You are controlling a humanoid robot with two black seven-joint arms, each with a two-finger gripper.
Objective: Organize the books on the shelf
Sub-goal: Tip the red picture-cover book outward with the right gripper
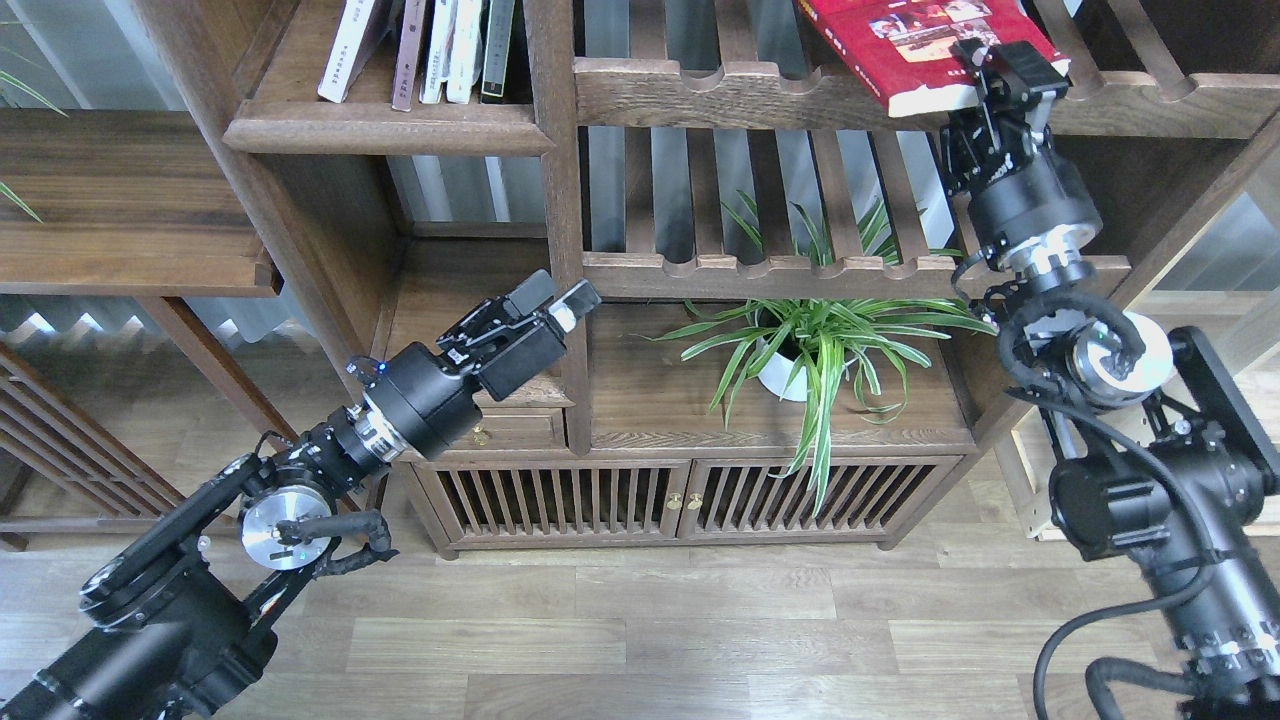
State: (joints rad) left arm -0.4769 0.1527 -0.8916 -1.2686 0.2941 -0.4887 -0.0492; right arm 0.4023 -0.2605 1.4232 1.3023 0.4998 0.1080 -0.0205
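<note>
Upper right of frame: right tool (1010,75) pinches the red book (915,45) by its near corner, above the slatted rack (720,92). Left tool (550,298), fingers spread, holds nothing. Step judged: carrying. Next: move the book left to the shelf (385,128) at upper left.

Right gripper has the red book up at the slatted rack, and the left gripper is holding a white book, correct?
Not quite. The head view shows the right gripper shut on the red book at the slatted rack, but the left gripper is open and holds nothing.
</note>
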